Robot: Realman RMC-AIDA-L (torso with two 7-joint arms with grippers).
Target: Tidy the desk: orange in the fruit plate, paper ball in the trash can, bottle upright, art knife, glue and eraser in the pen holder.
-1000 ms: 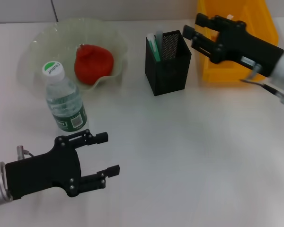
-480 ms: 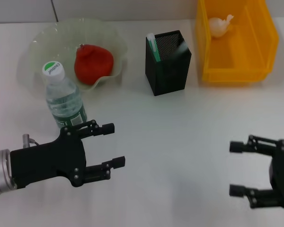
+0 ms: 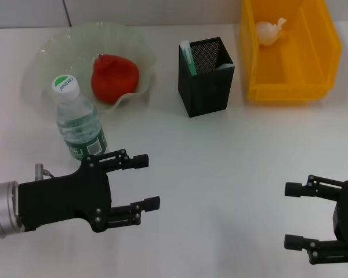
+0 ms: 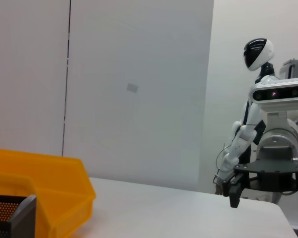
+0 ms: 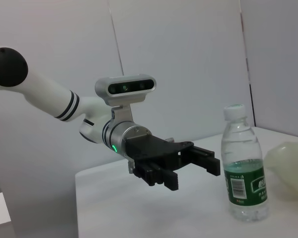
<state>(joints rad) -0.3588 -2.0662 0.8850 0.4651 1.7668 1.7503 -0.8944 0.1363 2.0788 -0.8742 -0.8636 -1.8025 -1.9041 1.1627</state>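
Note:
The orange [image 3: 115, 78] lies in the translucent fruit plate [image 3: 52, 52] at the back left. Just in front of the plate the bottle [image 3: 78, 119] stands upright with its cap on; the right wrist view also shows the bottle [image 5: 244, 171]. A black mesh pen holder [image 3: 209, 87] at the back centre holds a green-and-white item and a white item; I cannot tell which is which. The paper ball [image 3: 269, 30] rests in the yellow trash can [image 3: 290, 87]. My left gripper [image 3: 148, 180] hovers open and empty in front of the bottle. My right gripper [image 3: 290, 214] hangs open and empty at the front right.
White tabletop stretches between the two grippers. In the left wrist view, the yellow bin [image 4: 49, 188] and a corner of the pen holder [image 4: 12, 218] sit near, and the right gripper [image 4: 268, 191] is farther off. The right wrist view shows the left gripper [image 5: 201, 173] beside the bottle.
My right arm has pulled back from above the pen holder and bin to the front right of the table. My left gripper has drifted slightly to the right.

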